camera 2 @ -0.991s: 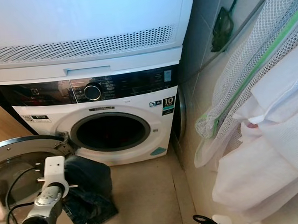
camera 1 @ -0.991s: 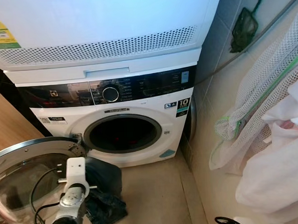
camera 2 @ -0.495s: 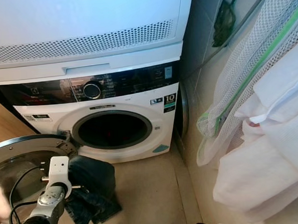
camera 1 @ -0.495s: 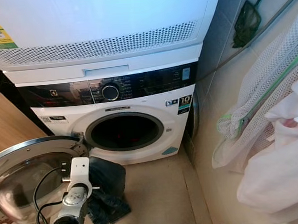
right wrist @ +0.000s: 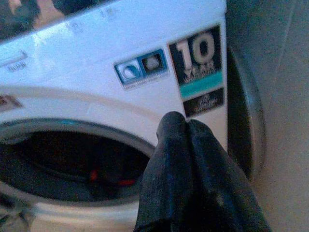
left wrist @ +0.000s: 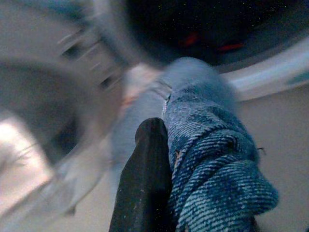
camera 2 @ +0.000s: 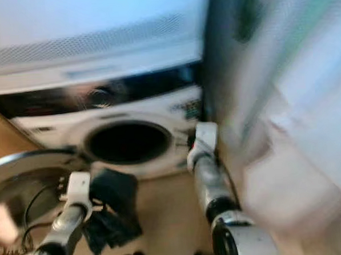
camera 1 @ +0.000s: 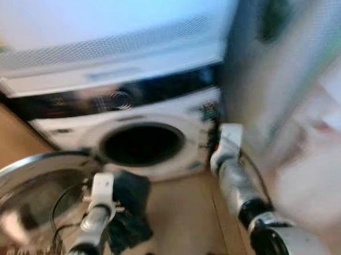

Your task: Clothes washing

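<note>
Denim garment, a dark blue, coarse-woven bundle, hangs from the left pincer just below and to the left of the washer's drum mouth; in the head views it droops toward the floor in loose folds. Largest in view is the white front-loading washing machine with a black control strip, its round drum opening dark and uncovered, and its chrome-rimmed glass door swung wide to the left of that opening. The left pincer is clamped on the denim, one black finger pressed against the cloth. The right pincer sits close to the washer's front, right of the opening, its two fingers pressed together with nothing between them. The denim looks soft, limp and fairly heavy, not fragile or slippery; a pinch on a thick bunched fold should hold best.
</note>
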Robot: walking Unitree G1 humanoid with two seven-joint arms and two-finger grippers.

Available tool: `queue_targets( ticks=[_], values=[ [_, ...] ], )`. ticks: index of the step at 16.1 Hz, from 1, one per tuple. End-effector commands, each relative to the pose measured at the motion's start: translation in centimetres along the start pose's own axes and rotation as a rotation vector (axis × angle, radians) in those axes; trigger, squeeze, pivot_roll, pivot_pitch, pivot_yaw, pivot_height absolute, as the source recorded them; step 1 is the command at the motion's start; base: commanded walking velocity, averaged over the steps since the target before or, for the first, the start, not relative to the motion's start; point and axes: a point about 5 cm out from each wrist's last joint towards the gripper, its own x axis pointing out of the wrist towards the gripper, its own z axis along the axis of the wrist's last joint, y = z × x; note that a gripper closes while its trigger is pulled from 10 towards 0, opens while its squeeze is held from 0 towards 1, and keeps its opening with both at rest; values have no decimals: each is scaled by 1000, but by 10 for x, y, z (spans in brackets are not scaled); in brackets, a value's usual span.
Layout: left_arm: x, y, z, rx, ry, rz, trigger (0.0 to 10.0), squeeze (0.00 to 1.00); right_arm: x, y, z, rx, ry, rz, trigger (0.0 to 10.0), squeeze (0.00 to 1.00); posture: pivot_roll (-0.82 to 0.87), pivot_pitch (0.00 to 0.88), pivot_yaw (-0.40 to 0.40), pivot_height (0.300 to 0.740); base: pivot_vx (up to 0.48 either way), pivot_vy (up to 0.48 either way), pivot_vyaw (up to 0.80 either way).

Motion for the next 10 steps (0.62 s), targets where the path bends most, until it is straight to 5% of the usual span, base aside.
queue_targets(
  ticks=[1, 7, 10],
  values=[
    [-3, 12, -6, 22, 2, 30, 10000, 0, -31, -26, -64, 50, 223, -109, 10000, 0, 95, 187, 69, 740, 0, 0, 0],
    [-7, 12, -14, -23, 21, 58, 10000, 0, -39, -36, -76, 16, 310, -131, 10000, 0, 83, 189, 45, 740, 0, 0, 0],
    [0, 0, -1, -24, 11, 30, 10000, 0, -43, 0, -97, 98, 506, -66, 10000, 0, 101, 204, 19, 740, 0, 0, 0]
  ],
)
